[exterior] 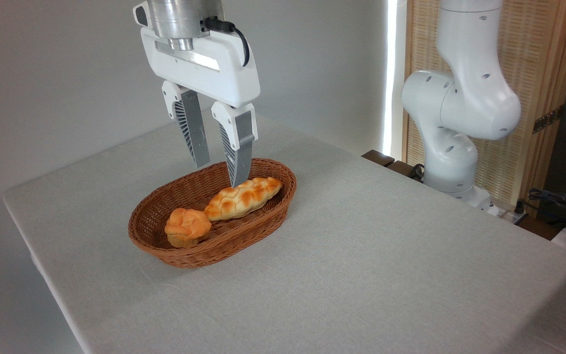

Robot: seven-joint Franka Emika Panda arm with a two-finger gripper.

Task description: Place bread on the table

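Observation:
The bread (187, 225), a small round orange-golden bun with a knobbly top, sits in the near left end of the brown wicker basket (263, 223). A long braided golden loaf (243, 197) lies beside it, toward the basket's far right. My gripper (220, 174) hangs open above the basket's far side, fingers pointing down, nothing between them. Its right fingertip (240, 179) is well above the table, in line with the loaf's middle. The bun lies lower left of the gripper, apart from it. The table (386, 246) has a light grey-white cloth surface.
The arm's white base (452, 147) stands at the table's far right edge, with cables (558, 201) beyond it. A grey wall (67, 73) rises behind the table. The table's left edge (42, 255) runs near the basket.

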